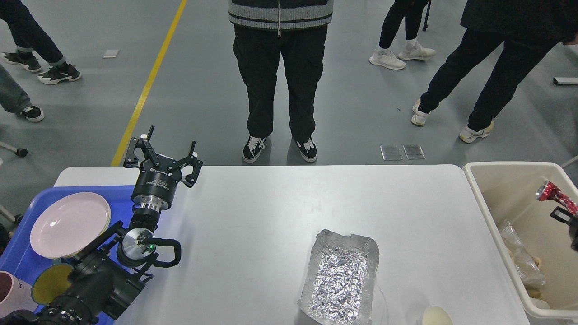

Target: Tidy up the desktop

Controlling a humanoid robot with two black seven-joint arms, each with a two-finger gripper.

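Right gripper (560, 212) at frame edge, clamped on crushed red can (554, 194) over beige bin (478, 189); left gripper (163, 155) spread wide above surface (253, 225).

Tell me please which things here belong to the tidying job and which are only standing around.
Part of the job:
- desktop
- crushed red can over the beige bin
- foil tray
- right gripper, mostly out of view
- left gripper, open and empty

Only around:
- blue tray, pink plate
- people's legs on the floor

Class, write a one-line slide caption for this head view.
Right gripper holds crushed red can over beige bin; foil tray remains.
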